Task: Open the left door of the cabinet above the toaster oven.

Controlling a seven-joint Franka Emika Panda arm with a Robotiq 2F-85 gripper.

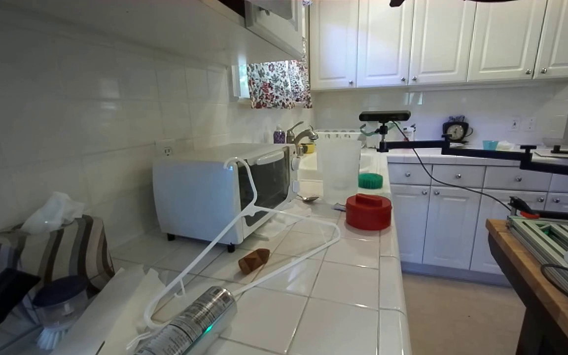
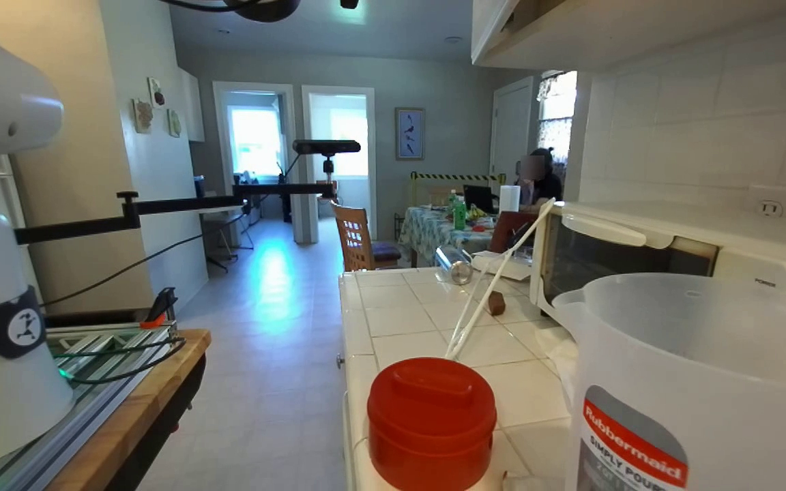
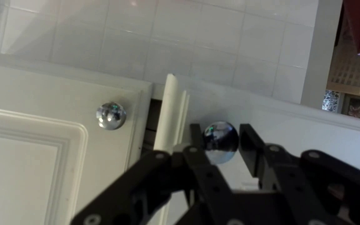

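- Located cabinet above back edge of tiled bench, over toaster oven, in an exterior view.
- Noted closed neighbouring door at left of wrist view.
- Found gripper next rightward, clenched on knob with one pad per side.
- Found left door rightmost, ajar, with free edge proud of neighbouring door; judged step in hand as pulling, not yet complete.
- Called next, by judgement, for firm grip and smooth outward arc toward front edge of bench.
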